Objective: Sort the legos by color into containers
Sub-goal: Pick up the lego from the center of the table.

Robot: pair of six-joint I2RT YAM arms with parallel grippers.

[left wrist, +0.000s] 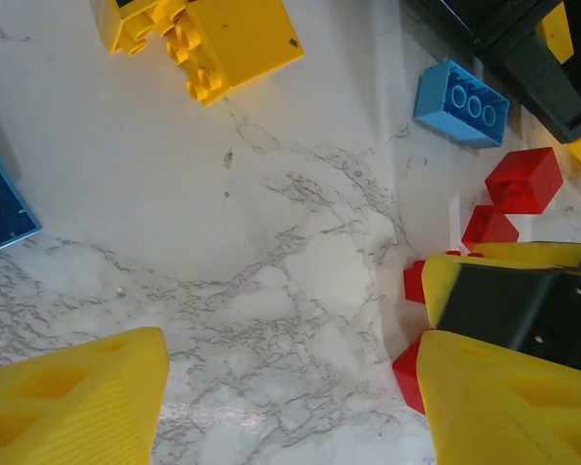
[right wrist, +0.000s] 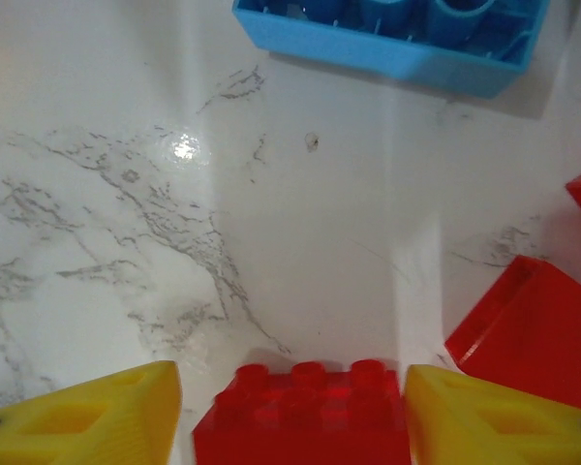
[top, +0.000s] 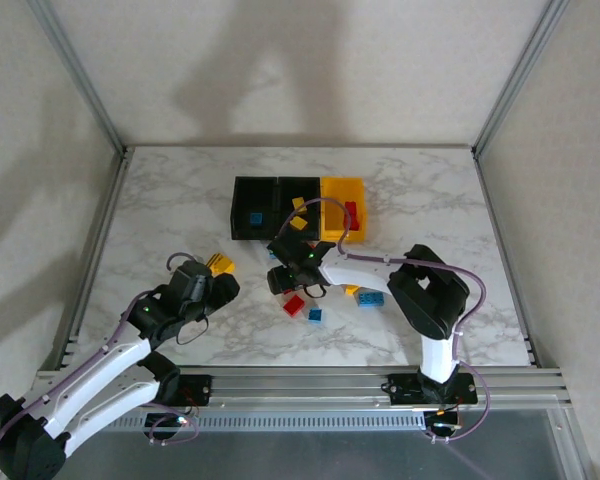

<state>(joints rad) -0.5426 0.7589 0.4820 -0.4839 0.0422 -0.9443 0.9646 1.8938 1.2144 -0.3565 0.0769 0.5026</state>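
Though bricks (right wrist: 528,329) flank the right hand (right wrist: 292,407), marble (right wrist: 174,194) (ahead) lies bare.

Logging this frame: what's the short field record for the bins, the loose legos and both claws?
bins: three joined, two black, one yellow-orange
left black bin: blue brick
middle black bin: yellow bricks
yellow-orange bin: red brick
loose legos: red, blue, yellow on the table
left claw: open above bare table
right claw: fingers either side of a red lego; grip unclear
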